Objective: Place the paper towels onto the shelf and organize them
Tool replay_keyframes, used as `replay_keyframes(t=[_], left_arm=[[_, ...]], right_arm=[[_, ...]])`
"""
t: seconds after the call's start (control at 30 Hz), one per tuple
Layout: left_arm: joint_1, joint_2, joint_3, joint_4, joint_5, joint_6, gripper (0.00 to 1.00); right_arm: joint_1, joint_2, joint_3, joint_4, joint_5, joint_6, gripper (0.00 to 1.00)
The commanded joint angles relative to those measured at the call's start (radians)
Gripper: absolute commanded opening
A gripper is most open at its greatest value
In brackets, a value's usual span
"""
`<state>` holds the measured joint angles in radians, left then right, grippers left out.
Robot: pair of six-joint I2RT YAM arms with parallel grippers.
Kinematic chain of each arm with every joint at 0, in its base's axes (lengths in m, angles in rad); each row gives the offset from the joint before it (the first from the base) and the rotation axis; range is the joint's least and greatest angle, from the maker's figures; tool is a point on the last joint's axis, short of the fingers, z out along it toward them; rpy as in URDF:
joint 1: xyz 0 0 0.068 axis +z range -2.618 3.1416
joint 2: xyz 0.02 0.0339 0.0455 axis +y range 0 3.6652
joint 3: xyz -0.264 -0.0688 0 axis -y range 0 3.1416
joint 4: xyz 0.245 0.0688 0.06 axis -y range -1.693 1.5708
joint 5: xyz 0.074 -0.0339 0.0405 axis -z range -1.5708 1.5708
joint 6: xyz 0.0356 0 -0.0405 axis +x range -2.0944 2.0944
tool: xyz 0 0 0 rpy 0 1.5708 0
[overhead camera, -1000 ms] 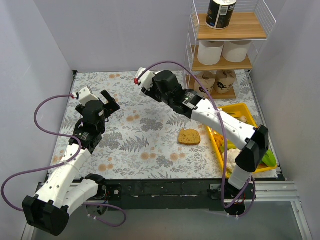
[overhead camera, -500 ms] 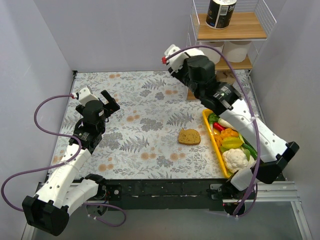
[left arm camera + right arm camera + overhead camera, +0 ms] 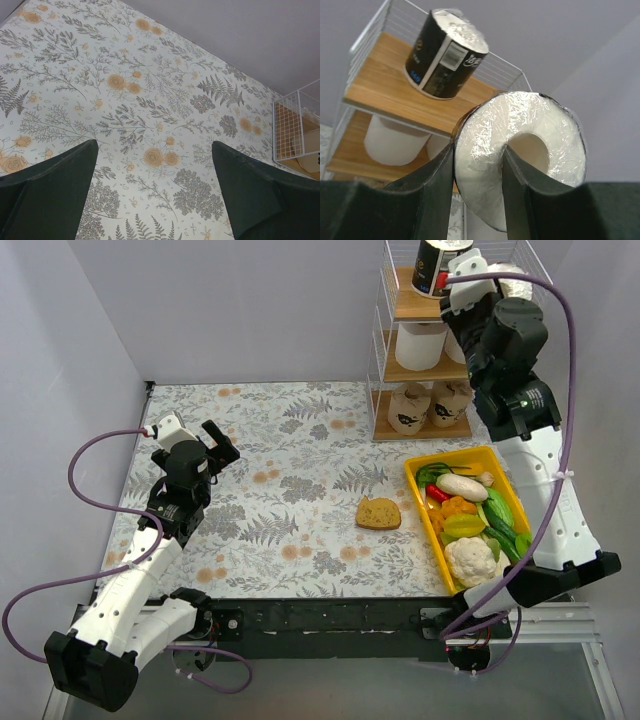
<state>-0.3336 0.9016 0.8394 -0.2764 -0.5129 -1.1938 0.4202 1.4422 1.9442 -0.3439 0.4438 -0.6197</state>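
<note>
Over at the left, the left hand (image 3: 222, 443) hovers above the floral table (image 3: 300, 440), fingers spread wide and grasping nothing. Near the middle lies a bread slice (image 3: 379, 513). Right of it, a yellow tray (image 3: 447, 453) holds vegetables. At the back right stands the shelf (image 3: 412, 306). Two tan paper packages (image 3: 408, 407) sit on its bottom board. A white roll (image 3: 421, 346) is on the middle board, with a second mostly hidden behind the right arm. A black roll (image 3: 432, 267) stands on top, its upper end cut off by the picture's edge. The right hand (image 3: 477, 147) is raised near the top tier, clenched on another black-wrapped roll (image 3: 540, 115), one finger outside and one at its hollow core. From above, the wrist hides this grip.
</note>
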Motion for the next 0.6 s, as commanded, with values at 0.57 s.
replay_keyframes(t=[0.57], left_arm=[[-0.001, 0.013, -0.002, 0.006, -0.012, 0.008, 0.98]], right_arm=[[-0.256, 0.234, 0.199, 0.235, -0.238, 0.103, 0.34]])
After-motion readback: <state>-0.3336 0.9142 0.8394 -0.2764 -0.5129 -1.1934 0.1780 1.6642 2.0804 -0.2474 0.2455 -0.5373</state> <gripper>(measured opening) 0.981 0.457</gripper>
